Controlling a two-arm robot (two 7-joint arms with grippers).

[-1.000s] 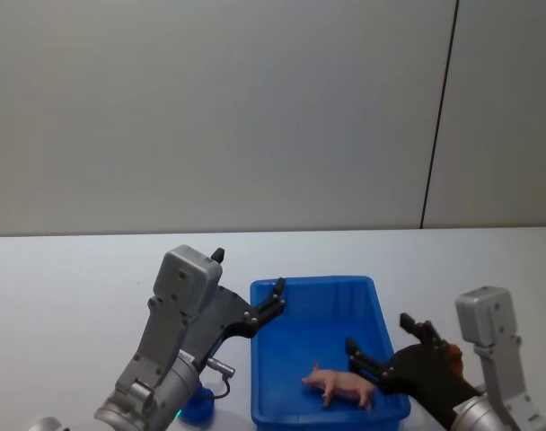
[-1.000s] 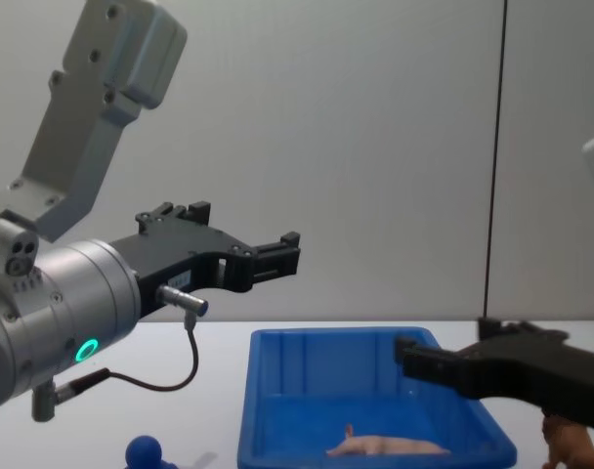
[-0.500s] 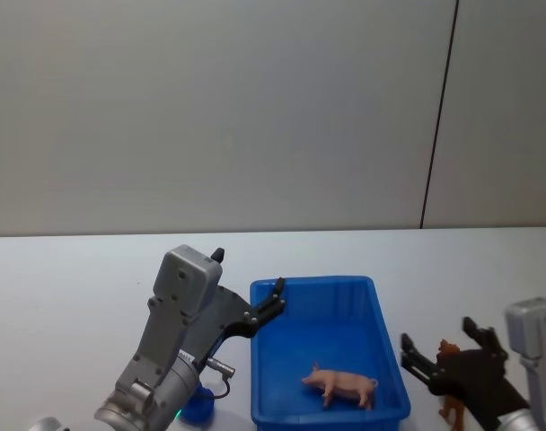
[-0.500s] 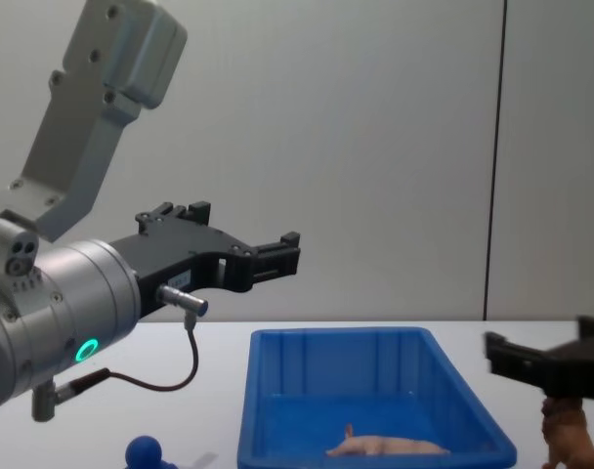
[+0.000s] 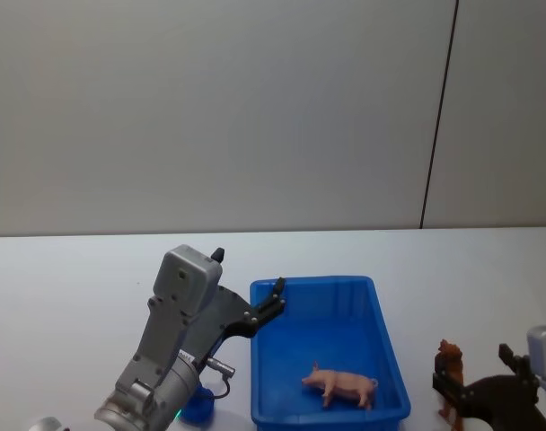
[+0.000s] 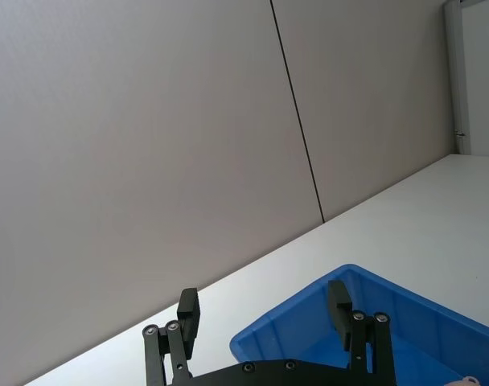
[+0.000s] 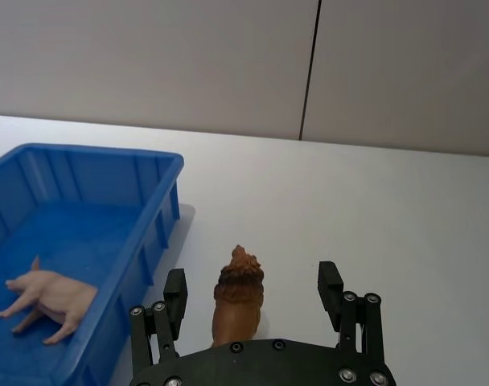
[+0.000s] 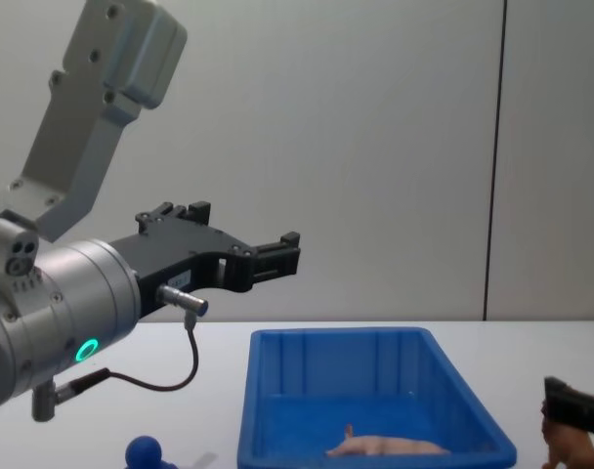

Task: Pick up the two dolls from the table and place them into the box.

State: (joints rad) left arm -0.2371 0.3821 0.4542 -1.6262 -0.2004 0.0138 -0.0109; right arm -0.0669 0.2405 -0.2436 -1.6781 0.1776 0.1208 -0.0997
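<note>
The blue box (image 5: pixel 313 280) stands on the white table (image 5: pixel 75 287). A pale pink pig doll (image 5: pixel 340 386) lies on its side inside the box. A brown lion doll (image 5: pixel 451 366) stands upright on the table just right of the box. My right gripper (image 7: pixel 252 289) is open low beside the box, and the lion (image 7: pixel 239 293) stands between its fingers untouched. My left gripper (image 5: pixel 268 305) hangs open and empty over the box's left rear corner. A dark blue figure (image 8: pixel 144 451) sits on the table left of the box, partly hidden under my left arm.
A grey wall with a dark vertical seam (image 5: pixel 439 117) rises behind the table. White tabletop stretches behind and to the right of the box (image 8: pixel 336 334). My left arm's grey body (image 8: pixel 63 313) looms large over the table's left side.
My right gripper has pulled out from over the box, rightward and down toward me, and now sits low by the lion. The pig stays in the box. The left arm has not moved.
</note>
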